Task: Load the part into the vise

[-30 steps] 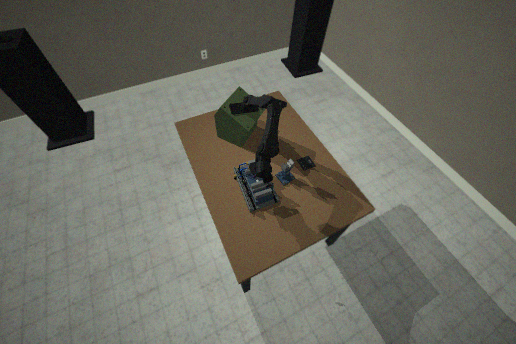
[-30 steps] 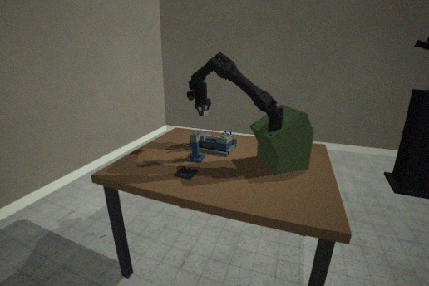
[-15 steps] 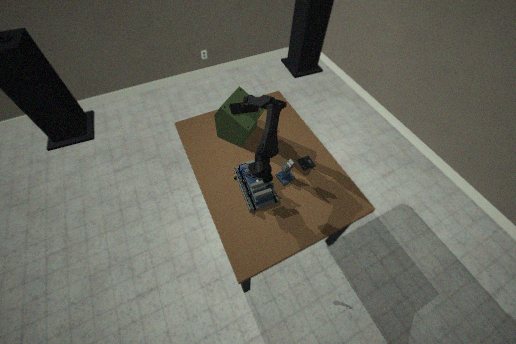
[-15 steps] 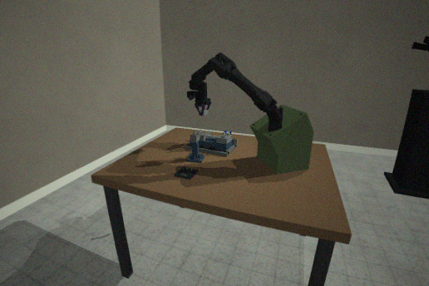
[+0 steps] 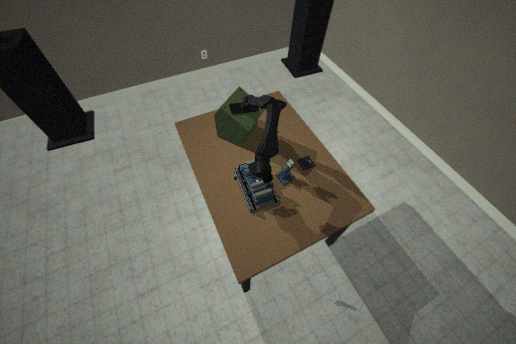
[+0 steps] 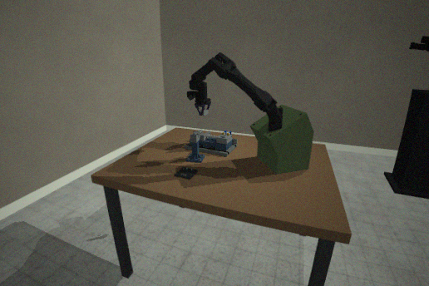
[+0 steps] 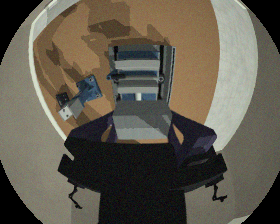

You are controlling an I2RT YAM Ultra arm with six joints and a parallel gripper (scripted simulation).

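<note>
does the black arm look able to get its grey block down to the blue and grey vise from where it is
Likely yes: the gripper holds it above the table, and nothing visible stands between it and the vise.

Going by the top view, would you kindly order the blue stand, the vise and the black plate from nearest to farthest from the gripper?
1. Vise: partly behind the gripper in that view.
2. Blue stand: just right of the vise.
3. Black plate: farther right, past the stand.
</note>
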